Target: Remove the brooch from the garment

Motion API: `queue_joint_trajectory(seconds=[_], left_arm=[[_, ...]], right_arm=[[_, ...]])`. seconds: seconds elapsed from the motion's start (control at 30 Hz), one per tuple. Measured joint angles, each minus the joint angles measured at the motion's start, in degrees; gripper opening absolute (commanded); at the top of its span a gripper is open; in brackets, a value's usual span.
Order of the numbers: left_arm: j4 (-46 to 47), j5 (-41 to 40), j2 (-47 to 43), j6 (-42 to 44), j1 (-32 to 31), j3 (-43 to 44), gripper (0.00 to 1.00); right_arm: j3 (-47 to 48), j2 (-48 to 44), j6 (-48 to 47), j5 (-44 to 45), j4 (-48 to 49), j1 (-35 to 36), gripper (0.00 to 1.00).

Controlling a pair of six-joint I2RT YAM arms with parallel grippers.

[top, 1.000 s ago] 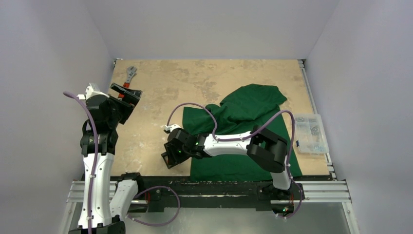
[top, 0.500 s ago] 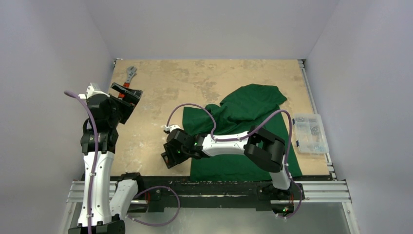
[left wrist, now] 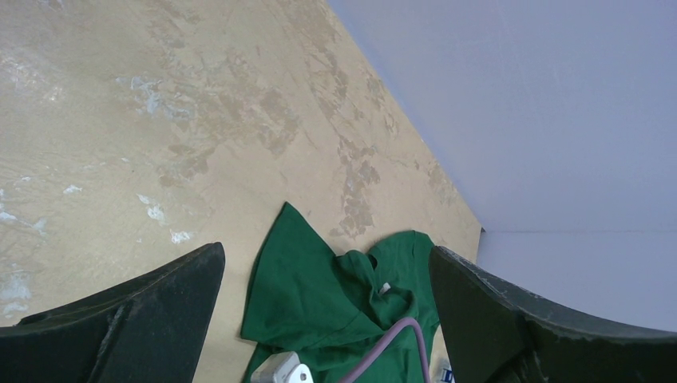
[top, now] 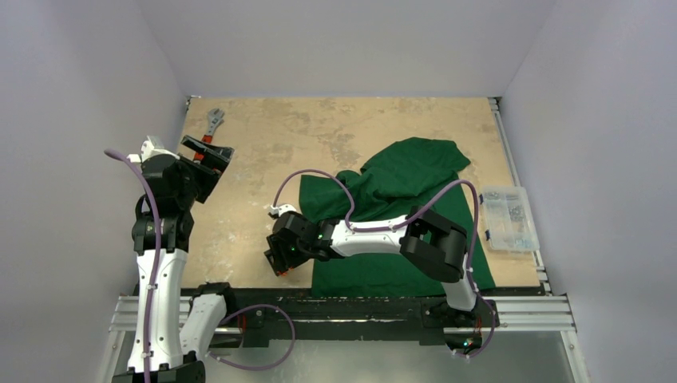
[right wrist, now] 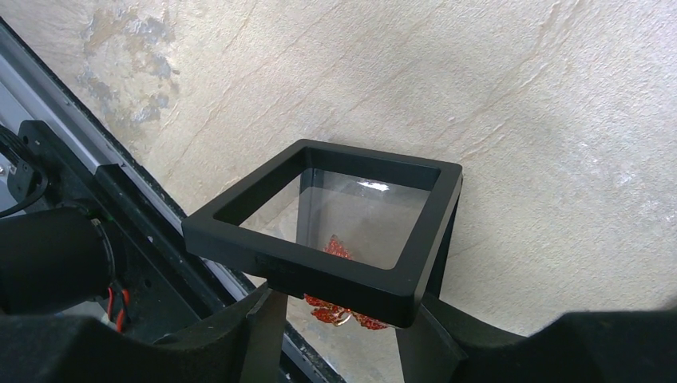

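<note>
tan tabletop (top: pixel 263 144) just left of the garment (top: pixel 399 175): right gripper (right wrist: pixel 339 319), pinching a black frame (right wrist: pixel 319 275), has stayed in place; brooch (right wrist: pixel 323 308) lies beneath, apparently off the cloth; left gripper (left wrist: pixel 327 303) spread.

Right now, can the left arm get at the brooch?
Probably not. The left gripper is open at the far left, near the wrench. The brooch sits behind the black frame held by the right gripper, which crowds any approach.

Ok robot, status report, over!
Left gripper open, empty. Right gripper straddles black frame case, grip unclear. Brooch behind its window, off garment. Purple cable over garment.
</note>
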Motion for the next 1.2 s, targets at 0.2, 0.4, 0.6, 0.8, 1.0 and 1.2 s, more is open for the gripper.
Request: queue_joint_trajectory(seconds=[0.2,0.4,0.6,0.8,1.0,1.2], left_arm=[[0.17,0.37,0.02,0.00,0.00,0.00,1.00],[1.09,0.98,0.26,0.00,0.00,0.00,1.00],[1.27,1.33,0.92,0.00,0.00,0.00,1.00],[1.29,1.70,1.09,0.00,0.00,0.00,1.00],[1.36,2.16,1.31,0.00,0.00,0.00,1.00],[1.77,2.54,1.84,-0.02,0.00,0.00,1.00]], right_arm=[[0.07,0.00,0.02,0.09,-0.02,0.02,0.57],[0.07,-0.33,0.07,1.22,-0.37,0.07,0.59],[0.07,-1.36,0.02,1.73,-0.46,0.07,0.60],[0.02,-2.75,-0.04,1.88,-0.42,0.07,0.58],[-0.74,-2.82,-0.15,1.86,-0.61,0.07,0.59],[-3.61,-5.46,-0.37,1.90,-2.03,0.07,0.62]])
